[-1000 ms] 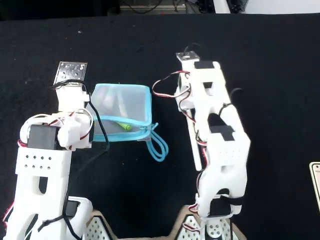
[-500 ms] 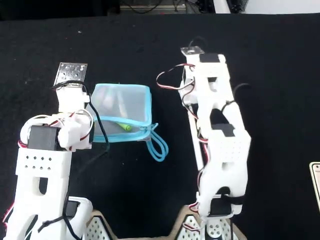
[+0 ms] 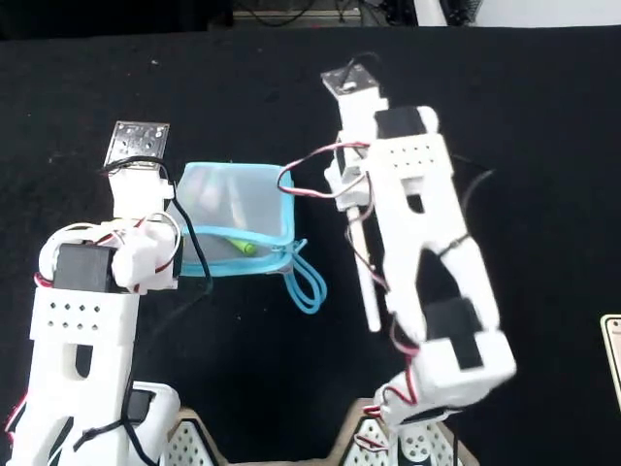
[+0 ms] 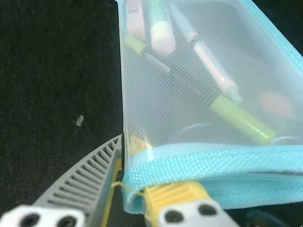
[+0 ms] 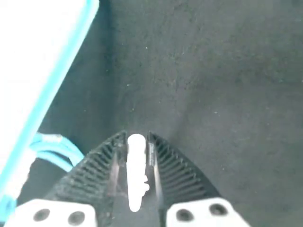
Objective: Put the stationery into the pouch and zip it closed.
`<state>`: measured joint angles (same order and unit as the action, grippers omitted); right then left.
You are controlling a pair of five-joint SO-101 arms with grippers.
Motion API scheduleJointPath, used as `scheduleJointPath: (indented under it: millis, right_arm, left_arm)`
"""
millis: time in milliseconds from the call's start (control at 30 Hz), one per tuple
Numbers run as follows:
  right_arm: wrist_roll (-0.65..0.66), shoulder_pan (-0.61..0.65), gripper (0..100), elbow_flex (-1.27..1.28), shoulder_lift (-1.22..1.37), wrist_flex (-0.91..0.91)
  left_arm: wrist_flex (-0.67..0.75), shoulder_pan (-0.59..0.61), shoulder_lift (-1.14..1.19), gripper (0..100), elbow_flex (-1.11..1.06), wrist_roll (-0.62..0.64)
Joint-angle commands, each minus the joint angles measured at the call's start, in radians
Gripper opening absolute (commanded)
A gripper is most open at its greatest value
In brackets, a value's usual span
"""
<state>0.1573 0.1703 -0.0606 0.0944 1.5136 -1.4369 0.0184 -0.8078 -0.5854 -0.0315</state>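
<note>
1. A black-clothed table (image 3: 524,146) carries the translucent pouch (image 3: 238,199), which lies just beside the left arm. Pens (image 4: 241,120) are seen inside it.
2. One pouch corner is pinched by the left gripper (image 4: 127,142).
3. A white pen (image 5: 136,165) is clamped in the right gripper (image 5: 136,137), near the pouch.
4. Risk: if the opening is missed, the white pen may be snagged on the zip edge (image 4: 213,163), or the pouch pulled from the left gripper.

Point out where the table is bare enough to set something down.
Bare: the cloth right of the right arm, out to the card at the edge, and the far strip beyond the pouch. Crowded: around the pouch's loop, between the arms.
</note>
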Motion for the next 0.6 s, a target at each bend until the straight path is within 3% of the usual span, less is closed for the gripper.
scheduleJointPath:
  millis: [0,567]
  right_arm:
    - [0.009,0.014,1.1,0.039,-0.147,-0.015]
    - [0.002,0.043,1.1,0.165,-0.57,0.014]
  left_arm:
    - [0.006,-0.001,0.011,3,0.001,-0.005]
    - [0.006,-0.005,0.011,3,0.001,-0.005]
